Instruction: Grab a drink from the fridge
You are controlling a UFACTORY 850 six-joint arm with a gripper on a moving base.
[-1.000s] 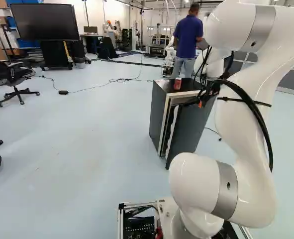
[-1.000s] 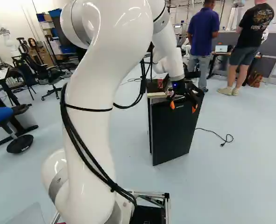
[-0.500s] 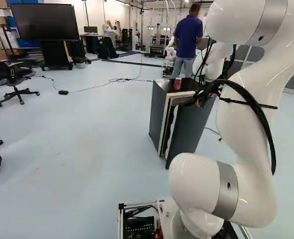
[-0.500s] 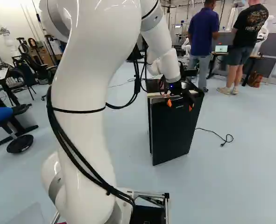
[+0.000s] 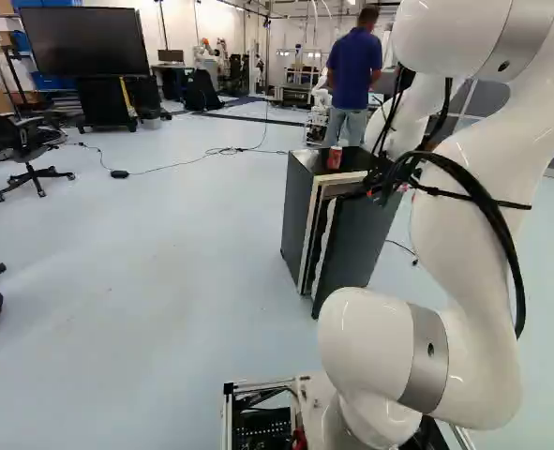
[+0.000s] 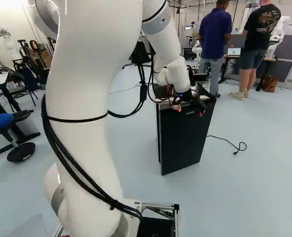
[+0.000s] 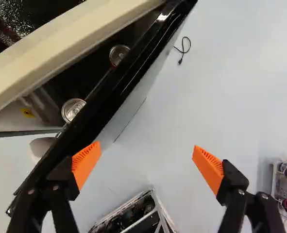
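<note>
Big white arm (image 6: 89,148) near, left of middle in right base view. Fingers (image 6: 179,108) spread wide, above middle there; one close by black fridge door (image 6: 183,143). Door open a bit. Two cans (image 7: 73,109) in gap between door and fridge (image 5: 300,206). Red can (image 5: 335,157) on fridge top, upper middle of left base view. Big screen (image 5: 84,42) far, upper left.

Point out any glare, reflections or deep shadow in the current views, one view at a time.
Wrist view: glare streaks along the black edge of the fridge door, glints on two can tops, deep shadow in the gap behind the door. Left base view: small bright highlights on the arm, a soft sheen on the floor. Right base view: the door's front looks dark, without strong glare.
</note>
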